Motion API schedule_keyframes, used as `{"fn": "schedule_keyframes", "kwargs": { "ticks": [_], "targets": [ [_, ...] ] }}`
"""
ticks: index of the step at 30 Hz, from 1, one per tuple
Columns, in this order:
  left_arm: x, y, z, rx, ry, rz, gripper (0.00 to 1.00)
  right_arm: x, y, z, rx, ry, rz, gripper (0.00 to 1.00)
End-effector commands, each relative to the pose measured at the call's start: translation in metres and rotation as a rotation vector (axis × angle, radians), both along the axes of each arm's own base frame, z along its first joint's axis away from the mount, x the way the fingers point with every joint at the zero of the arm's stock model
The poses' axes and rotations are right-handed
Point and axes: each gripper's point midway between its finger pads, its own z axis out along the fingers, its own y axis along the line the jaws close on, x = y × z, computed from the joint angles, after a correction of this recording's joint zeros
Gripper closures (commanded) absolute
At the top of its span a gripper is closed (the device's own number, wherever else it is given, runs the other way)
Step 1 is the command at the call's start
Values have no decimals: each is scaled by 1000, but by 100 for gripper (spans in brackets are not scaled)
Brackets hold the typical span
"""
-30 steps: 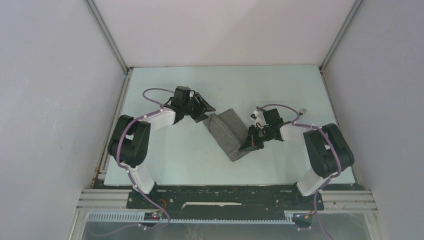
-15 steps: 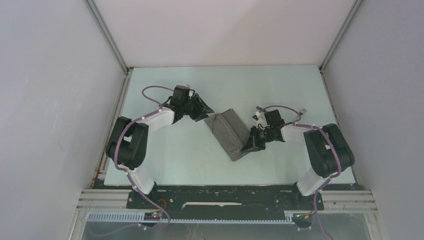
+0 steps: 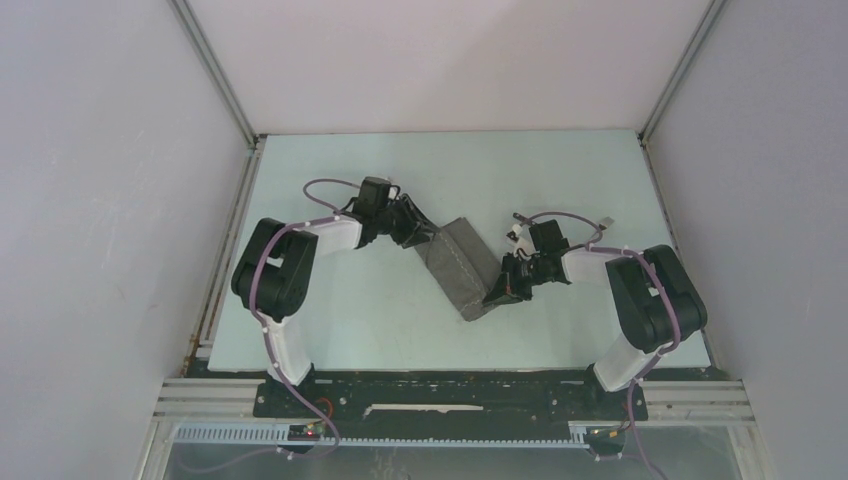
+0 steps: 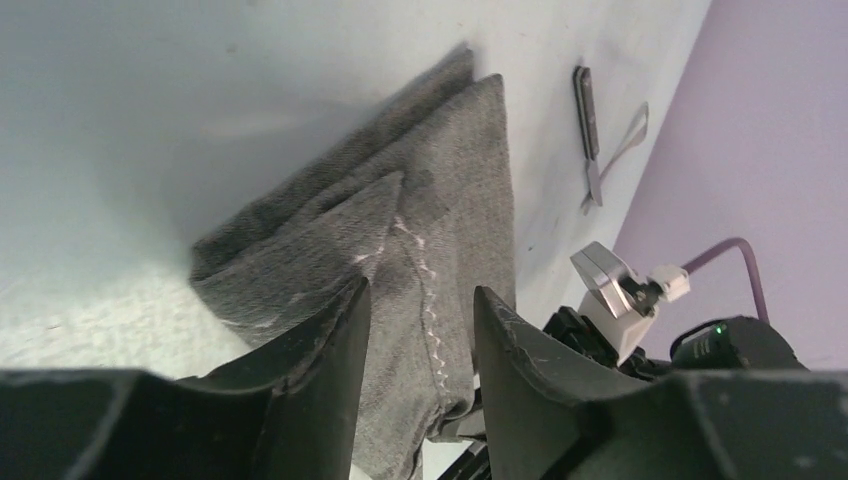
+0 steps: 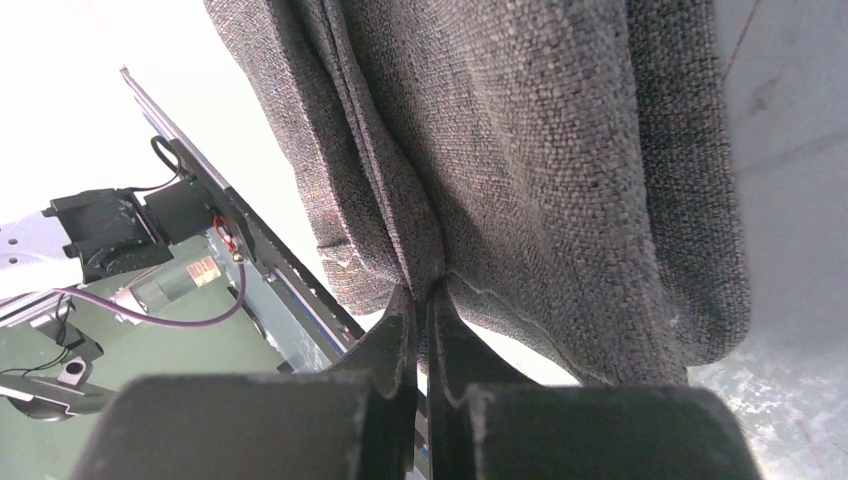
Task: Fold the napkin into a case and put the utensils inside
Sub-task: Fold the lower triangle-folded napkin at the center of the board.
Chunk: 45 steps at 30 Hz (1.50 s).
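Observation:
The grey napkin point(image 3: 460, 265) lies folded into a narrow slanted strip mid-table, with a pale stitched hem showing in the left wrist view point(image 4: 440, 180). At its far upper end my left gripper point(image 3: 428, 233) is low over the cloth, and its jaws point(image 4: 420, 290) stand apart with the fold between them, not pinching. My right gripper point(image 3: 497, 292) is shut on the napkin's near right edge, and bunched cloth point(image 5: 520, 120) rises from its tips point(image 5: 425, 290). The utensils lie far right near the wall: a dark-handled knife point(image 4: 585, 100) and a pale fork point(image 4: 625, 135).
Pale walls and metal posts enclose the light table point(image 3: 340, 310) on three sides. The black base rail point(image 3: 450, 392) runs along the near edge. The right arm's wrist point(image 4: 610, 280) sits close beyond the napkin in the left wrist view.
My left arm has swung right and down onto the napkin's far end, and its jaws have narrowed. The right gripper keeps its hold in nearly the same place.

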Motion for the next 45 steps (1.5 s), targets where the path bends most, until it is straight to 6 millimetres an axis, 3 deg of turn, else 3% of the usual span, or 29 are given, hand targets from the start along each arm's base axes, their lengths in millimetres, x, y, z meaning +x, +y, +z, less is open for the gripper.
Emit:
{"fn": "schedule_keyframes", "kwargs": {
  "ticks": [1, 11, 19, 27, 33, 38, 44, 45],
  "targets": [
    [11, -25, 36, -98, -113, -57, 53, 2, -8, -9, -41, 10, -26, 100],
    [12, -32, 39, -109, -125, -70, 53, 5, -8, -8, -27, 7, -29, 100],
    [17, -40, 29, -142, -103, -66, 64, 4, -6, -5, -6, 5, -19, 100],
    [8, -32, 51, -89, -157, -65, 62, -6, 17, 1, 56, 18, 46, 100],
    [-5, -27, 59, -74, -168, -63, 62, -4, 16, 3, 50, 0, 44, 100],
    [-2, -50, 50, -115, -123, -143, 63, -3, 18, 4, 49, -1, 56, 100],
    [13, -48, 37, 240, -144, -105, 66, -1, 14, 6, 34, -12, 49, 100],
    [8, -47, 27, 311, -112, -112, 67, -1, 14, 6, 34, -12, 49, 100]
  ]
}}
